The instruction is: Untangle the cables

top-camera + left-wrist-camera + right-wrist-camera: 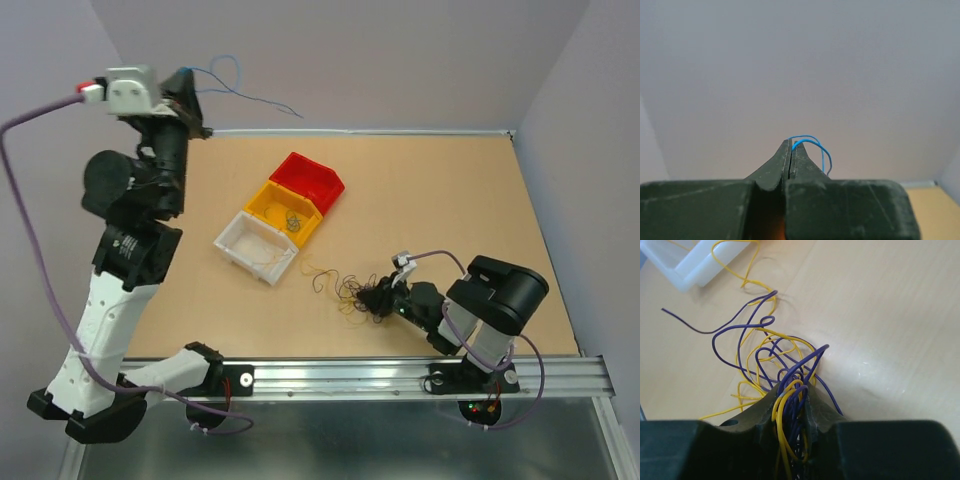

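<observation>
Purple and yellow cables [350, 288] lie in a loose clump on the table [450, 200], close to its near edge and somewhat right of the middle, a short way off the near corner of the white bin [228, 241]. The near part of the clump is clamped by the right end effector [791, 392]. In the right wrist view several purple and yellow strands are pinched together between its jaws, so a bundle is gripped rather than a single strand. From that grip the free loops are fanned out away from the end effector, toward the white bin and the left edge of the table. One purple tail is stretched furthest, and one yellow strand is run up to the bin's rim.

High over the far left corner of the table, well apart from the clump, the left end effector [791, 145] is shut tight on a thin blue wire [807, 137], whose loose loops are seen against the wall.

The right arm is by far the nearer to the clump. Since the spread's long axis runs from the grip toward the white bin, a pull toward the near right corner is judged likely to draw the loops out along it. With so many strands gripped at once, the whole clump may simply be dragged.
</observation>
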### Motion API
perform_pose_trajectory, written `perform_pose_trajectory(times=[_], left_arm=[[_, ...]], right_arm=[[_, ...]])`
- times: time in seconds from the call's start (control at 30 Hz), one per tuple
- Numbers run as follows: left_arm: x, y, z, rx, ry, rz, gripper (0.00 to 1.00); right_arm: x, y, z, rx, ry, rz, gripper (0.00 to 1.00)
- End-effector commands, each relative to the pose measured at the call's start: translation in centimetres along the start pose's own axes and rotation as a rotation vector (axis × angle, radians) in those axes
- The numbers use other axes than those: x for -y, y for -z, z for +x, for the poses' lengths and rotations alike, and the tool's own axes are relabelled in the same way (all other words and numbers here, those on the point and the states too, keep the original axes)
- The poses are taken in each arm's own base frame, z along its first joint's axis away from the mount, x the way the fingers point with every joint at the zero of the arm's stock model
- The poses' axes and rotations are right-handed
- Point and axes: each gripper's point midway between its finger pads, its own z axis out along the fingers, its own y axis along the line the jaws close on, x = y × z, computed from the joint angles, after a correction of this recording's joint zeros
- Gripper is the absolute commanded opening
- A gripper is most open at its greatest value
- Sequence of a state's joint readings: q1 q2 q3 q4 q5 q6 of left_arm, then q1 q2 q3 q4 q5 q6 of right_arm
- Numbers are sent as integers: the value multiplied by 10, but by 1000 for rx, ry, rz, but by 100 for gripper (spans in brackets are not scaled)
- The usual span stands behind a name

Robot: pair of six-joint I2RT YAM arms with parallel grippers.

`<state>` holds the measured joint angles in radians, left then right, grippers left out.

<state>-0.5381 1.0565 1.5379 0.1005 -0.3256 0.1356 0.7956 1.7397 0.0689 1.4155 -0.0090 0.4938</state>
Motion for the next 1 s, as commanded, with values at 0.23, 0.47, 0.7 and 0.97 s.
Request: perform_pose_trajectory(times=[0.23, 0.47, 0.7, 0.97], left_arm=[[23, -30, -6, 31, -30, 203, 0], [27, -70, 66, -120, -100, 187, 0], [33, -75, 102, -181, -86, 206, 0], [56, -55, 158, -248, -67, 356, 0]], right_arm=[[3, 43, -32, 182, -40, 28, 33], [-6, 43, -41, 197, -37, -3, 36], [-6, 47, -44, 200, -24, 4, 38], [-6, 55, -54, 236, -14, 11, 38]])
